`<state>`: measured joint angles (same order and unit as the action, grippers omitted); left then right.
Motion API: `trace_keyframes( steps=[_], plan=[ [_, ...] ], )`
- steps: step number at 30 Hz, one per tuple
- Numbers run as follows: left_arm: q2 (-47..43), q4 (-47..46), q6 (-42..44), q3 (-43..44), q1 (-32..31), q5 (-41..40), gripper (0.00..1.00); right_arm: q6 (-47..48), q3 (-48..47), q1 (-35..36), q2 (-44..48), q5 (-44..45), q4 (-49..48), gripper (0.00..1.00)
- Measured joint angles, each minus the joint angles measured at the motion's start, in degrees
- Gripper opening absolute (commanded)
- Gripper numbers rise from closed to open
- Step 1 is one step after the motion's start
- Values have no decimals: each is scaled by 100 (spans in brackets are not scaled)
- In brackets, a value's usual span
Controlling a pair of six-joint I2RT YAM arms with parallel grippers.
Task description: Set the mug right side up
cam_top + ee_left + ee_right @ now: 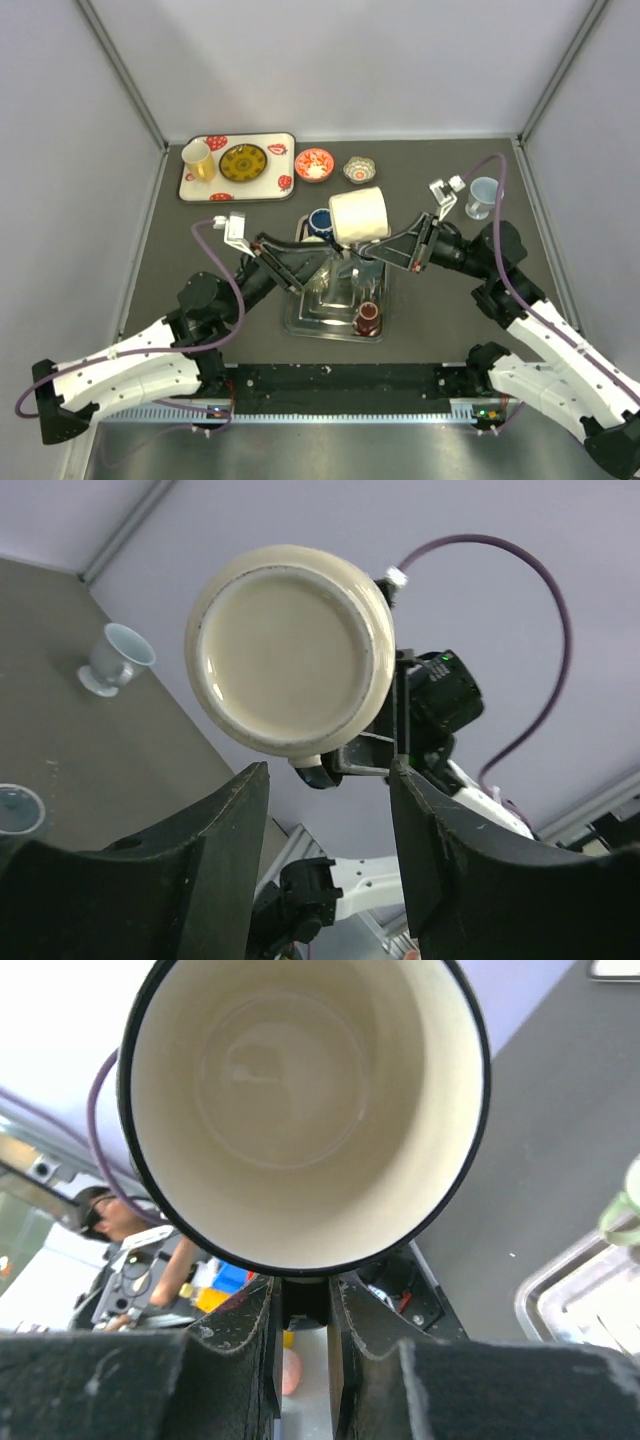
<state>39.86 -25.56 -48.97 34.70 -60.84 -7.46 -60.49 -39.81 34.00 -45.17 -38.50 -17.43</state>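
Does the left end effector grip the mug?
No, the left end effector stands open, and its fingers do not touch the mug.

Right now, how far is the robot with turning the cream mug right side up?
Done so far: the cream mug is up in the air above the metal tray. In hand: the right gripper is shut on it, apparently at the handle; the left gripper is open and holds nothing. Left: the mug lies sideways, so it must be tipped mouth up and set down.
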Motion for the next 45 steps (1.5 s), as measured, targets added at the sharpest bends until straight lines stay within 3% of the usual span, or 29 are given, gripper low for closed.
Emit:
trace_keyframes(
  steps=[6,13,23,37,45],
  plan=[
    [-846,879,267,-57,0,-780,57,1617,-1609,-35,70,1740,3156,0],
    [-1843,2138,564,-22,0,-1823,56,3158,-3126,-367,-1012,4454,5049,0],
    [-1965,3497,789,2,0,-2437,54,3941,-3279,-1366,-3731,5838,5458,0],
    [-1991,3910,1069,0,0,-2695,59,4083,-5329,-1895,-6706,6164,4959,0],
    [-1357,4087,1213,2,0,-2846,63,4103,-6087,-2232,-7549,6194,5287,0]
  ],
)
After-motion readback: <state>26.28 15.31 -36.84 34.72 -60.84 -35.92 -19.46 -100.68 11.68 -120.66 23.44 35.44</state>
